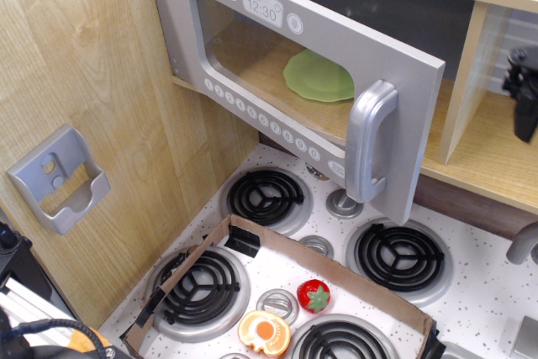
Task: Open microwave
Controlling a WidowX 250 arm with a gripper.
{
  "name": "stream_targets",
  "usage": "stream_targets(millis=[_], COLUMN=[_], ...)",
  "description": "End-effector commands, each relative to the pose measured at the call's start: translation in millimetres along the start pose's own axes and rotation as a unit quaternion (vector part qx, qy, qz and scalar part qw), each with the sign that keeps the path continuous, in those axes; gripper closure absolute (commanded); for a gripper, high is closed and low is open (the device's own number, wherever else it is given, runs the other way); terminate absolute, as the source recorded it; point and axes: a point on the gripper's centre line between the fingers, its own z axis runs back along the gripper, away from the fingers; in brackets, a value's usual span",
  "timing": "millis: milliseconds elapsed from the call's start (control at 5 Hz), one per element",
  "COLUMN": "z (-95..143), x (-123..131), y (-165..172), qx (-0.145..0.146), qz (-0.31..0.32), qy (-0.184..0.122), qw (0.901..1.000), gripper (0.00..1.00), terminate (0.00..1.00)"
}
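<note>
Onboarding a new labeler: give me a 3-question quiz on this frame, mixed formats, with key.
1. True or false: the microwave door is swung open.
2. What lies inside, seen through the window? A) green plate B) strawberry C) orange half
3. Fill in: the gripper sits at the frame's ____ edge, clear of the handle.

Key: 1 true; 2 A, the green plate; 3 right.
</note>
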Motion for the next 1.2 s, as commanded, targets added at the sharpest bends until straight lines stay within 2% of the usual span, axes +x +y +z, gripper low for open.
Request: stream_targets(millis=[0,200,400,600,800,1000], z=[3,1,-10,-18,-25,-36], x=[28,23,4,-13,-33,-54], y=[29,51,77,102,123,147], qx=[-0.04,-0.047,-0.048,-0.075,-0.057,-0.055], qz=[-0.095,-0.095,-0.072,-0.035,-0.03,-0.029], qy=[-0.037,-0.027,-0.025,-0.006,-0.03,-0.03], qw=[0.994,0.994,0.9959,0.9966,0.9975,0.9976], gripper=[0.0,0.0,0.0,0.0,0.0,0.0], terminate=[0.0,0.0,0.0,0.0,0.0,0.0])
